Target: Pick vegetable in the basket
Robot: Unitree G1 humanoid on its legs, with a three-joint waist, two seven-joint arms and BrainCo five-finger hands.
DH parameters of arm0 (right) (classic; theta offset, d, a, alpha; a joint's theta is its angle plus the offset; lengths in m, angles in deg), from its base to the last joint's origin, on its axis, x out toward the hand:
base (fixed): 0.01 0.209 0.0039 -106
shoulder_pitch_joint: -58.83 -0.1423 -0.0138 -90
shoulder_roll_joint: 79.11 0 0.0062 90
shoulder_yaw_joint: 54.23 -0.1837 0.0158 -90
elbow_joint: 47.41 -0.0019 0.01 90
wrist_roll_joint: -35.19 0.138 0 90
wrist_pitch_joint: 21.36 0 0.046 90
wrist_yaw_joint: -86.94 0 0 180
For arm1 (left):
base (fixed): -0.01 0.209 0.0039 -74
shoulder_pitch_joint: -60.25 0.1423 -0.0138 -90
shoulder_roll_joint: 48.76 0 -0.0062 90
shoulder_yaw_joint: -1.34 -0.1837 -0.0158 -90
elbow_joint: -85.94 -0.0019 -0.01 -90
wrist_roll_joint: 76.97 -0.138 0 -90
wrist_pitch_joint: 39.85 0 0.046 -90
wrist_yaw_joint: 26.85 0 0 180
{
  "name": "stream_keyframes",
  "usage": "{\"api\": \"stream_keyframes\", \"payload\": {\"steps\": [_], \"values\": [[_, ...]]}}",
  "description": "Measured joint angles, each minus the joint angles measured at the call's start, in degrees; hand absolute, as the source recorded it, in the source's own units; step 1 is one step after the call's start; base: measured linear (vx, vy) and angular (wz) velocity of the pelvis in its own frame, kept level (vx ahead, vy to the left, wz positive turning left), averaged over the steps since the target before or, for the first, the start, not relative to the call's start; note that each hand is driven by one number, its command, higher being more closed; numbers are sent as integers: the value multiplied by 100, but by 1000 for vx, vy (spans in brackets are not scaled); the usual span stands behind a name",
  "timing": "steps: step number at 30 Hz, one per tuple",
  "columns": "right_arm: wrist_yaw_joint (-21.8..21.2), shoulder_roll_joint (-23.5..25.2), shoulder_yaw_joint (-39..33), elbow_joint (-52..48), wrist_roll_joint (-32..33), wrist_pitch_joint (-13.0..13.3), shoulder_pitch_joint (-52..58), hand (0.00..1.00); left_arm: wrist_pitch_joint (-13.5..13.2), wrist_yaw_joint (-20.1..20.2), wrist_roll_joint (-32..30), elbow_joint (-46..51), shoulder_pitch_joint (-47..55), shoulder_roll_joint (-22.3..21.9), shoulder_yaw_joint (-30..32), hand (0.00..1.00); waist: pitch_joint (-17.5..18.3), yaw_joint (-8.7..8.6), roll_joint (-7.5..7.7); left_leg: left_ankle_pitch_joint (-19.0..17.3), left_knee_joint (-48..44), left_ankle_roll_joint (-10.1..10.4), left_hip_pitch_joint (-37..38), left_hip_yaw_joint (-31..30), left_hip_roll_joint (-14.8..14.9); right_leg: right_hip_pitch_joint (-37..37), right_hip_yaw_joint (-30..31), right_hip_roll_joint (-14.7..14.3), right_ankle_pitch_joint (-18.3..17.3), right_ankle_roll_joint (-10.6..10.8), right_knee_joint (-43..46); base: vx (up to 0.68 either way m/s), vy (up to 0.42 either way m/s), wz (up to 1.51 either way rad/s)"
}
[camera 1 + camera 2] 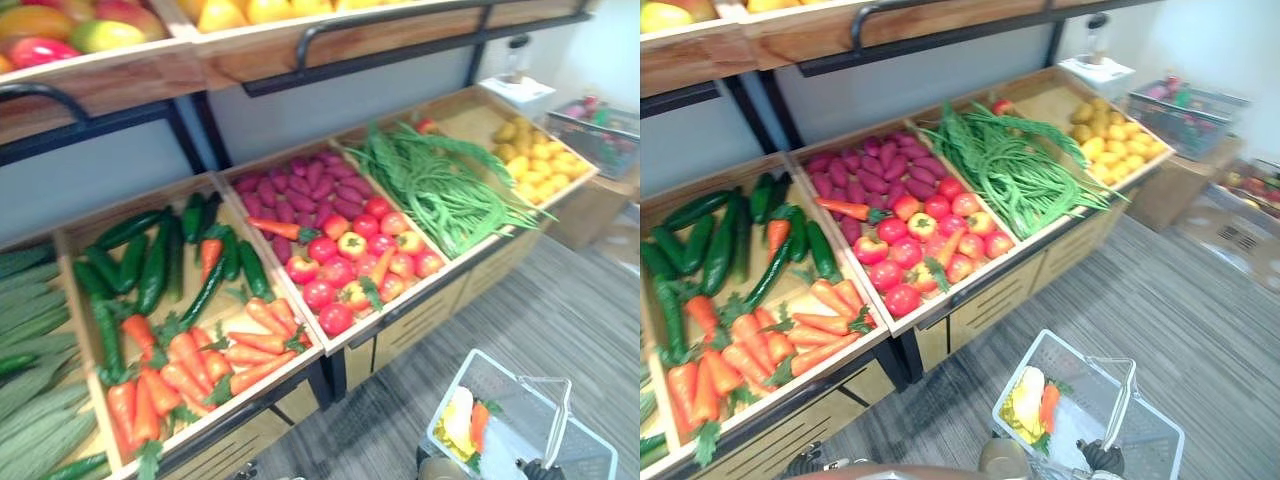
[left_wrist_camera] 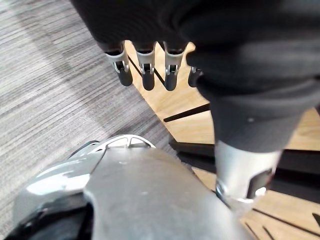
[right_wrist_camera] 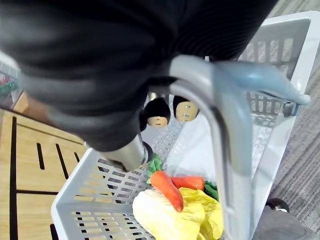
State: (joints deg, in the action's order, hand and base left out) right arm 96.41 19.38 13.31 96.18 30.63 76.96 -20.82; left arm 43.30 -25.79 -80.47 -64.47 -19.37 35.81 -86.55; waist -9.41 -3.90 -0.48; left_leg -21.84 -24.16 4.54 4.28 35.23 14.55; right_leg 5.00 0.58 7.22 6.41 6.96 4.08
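Observation:
A white-grey plastic basket (image 1: 520, 385) hangs low at the right, over the floor in front of the stand. In it lie two carrots (image 3: 167, 190) and a pale yellow leafy vegetable (image 3: 170, 215). My right hand (image 3: 100, 60) is curled round the basket's grey handle (image 3: 225, 130); it also shows at the bottom edge of the right eye view, right hand (image 1: 1100, 458). My left hand (image 2: 145, 75) hangs low beside the wooden stand, its fingers relaxed and holding nothing.
The sloping wooden stand holds bins of carrots (image 1: 200, 360), cucumbers (image 1: 150, 265), tomatoes (image 1: 350, 265), purple tubers (image 1: 300, 185), green beans (image 1: 430, 185) and yellow produce (image 1: 535, 155). An upper shelf (image 1: 330, 45) with fruit overhangs them. Grey floor (image 1: 570, 310) lies to the right.

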Motion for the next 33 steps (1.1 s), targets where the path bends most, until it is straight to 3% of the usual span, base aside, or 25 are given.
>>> {"api": "stream_keyframes", "payload": {"steps": [1,3,5,6,7,8,9,10,12,13,17,25,26,29,31,33], "values": [[-7,31,149,-94,-18,1,-78,100,2,29,-16,24,16,10,-11,0,-33,-13,-205,63,42,-116,-73,345,163,167,-304,-60,16,-305,230,-75,112,-86],[-4,19,169,-86,-20,-6,-160,100,83,45,0,207,-4,67,-79,0,-100,-55,-192,245,285,-195,-109,699,195,577,-1101,35,-694,-702,1638,-37,120,-92],[-3,13,182,-7,-18,-6,-147,100,132,52,17,293,10,132,-127,0,-84,-36,-165,329,252,-236,-101,986,287,551,-1682,134,-850,-867,2280,15,72,-107],[12,15,336,122,-24,44,-222,100,197,58,103,324,-35,183,-25,0,-173,23,53,412,-543,-679,-477,848,403,455,-1917,55,-558,-1060,1761,-51,17,-122],[16,9,385,222,-37,105,-229,100,204,59,103,290,-70,191,0,0,-139,89,152,228,-390,-541,-668,652,231,403,-1699,-13,-345,-989,1293,-113,3,-143],[19,-69,359,296,-59,185,-340,100,196,71,95,236,-128,124,-27,0,-45,168,-100,603,402,-744,-835,388,144,331,-1597,-98,-361,-877,968,-140,11,-97],[7,-134,311,322,-105,209,-386,100,161,76,93,249,-118,70,-67,0,-120,164,-216,764,590,-509,-783,404,214,414,-1808,-19,-728,-868,1701,-47,20,-100],[24,-58,261,367,-172,232,-451,100,195,62,82,153,-182,167,-138,0,-129,115,-63,788,591,-545,-686,682,42,359,-1958,441,-1207,-720,2565,7,12,-99],[-10,-29,275,450,-174,162,-570,100,193,62,76,126,-177,275,-223,0,-68,154,32,766,544,-531,-652,1094,53,-1,-2323,729,-1244,-607,2328,19,-47,-110],[-15,-20,354,500,-198,157,-639,100,194,53,95,134,-188,274,-222,0,-85,253,2,796,495,-491,-612,1365,149,-175,-2503,580,-1223,-495,1751,-21,-146,-126],[-4,-65,609,511,-224,142,-577,100,198,39,34,125,-205,257,-299,0,-41,142,-73,941,501,-272,-335,1790,314,-712,-2851,239,-1262,-304,583,-36,-192,-73],[53,-53,926,494,-149,160,-313,100,201,45,-260,123,-362,157,-620,0,27,-71,-64,1605,696,-62,-233,1730,487,-860,-2717,-176,-1254,-305,93,-84,-152,-12],[63,-55,925,485,-148,168,-294,100,201,46,-309,123,-359,135,-643,0,24,-71,-63,1652,666,-77,-212,1642,490,-864,-2636,-184,-1268,-328,91,-89,-97,-45],[127,-67,937,458,-113,220,-281,100,183,-48,-416,133,-266,64,-628,0,-26,-35,-50,1806,83,-179,-289,272,515,-733,-1847,-222,-1352,-453,293,-128,-91,-117],[131,-225,958,463,-175,314,-377,100,109,-305,-362,142,-161,-79,-627,0,-34,13,-203,1577,353,-92,-311,-1290,-48,-402,-883,-273,-1431,-465,484,-82,75,-195],[132,-283,1000,491,-164,362,-353,100,115,-371,-346,102,-160,-93,-638,0,-35,-23,-233,1529,540,-80,-222,-1799,-269,-166,-362,-379,-1426,-465,632,-32,63,-145]]}}
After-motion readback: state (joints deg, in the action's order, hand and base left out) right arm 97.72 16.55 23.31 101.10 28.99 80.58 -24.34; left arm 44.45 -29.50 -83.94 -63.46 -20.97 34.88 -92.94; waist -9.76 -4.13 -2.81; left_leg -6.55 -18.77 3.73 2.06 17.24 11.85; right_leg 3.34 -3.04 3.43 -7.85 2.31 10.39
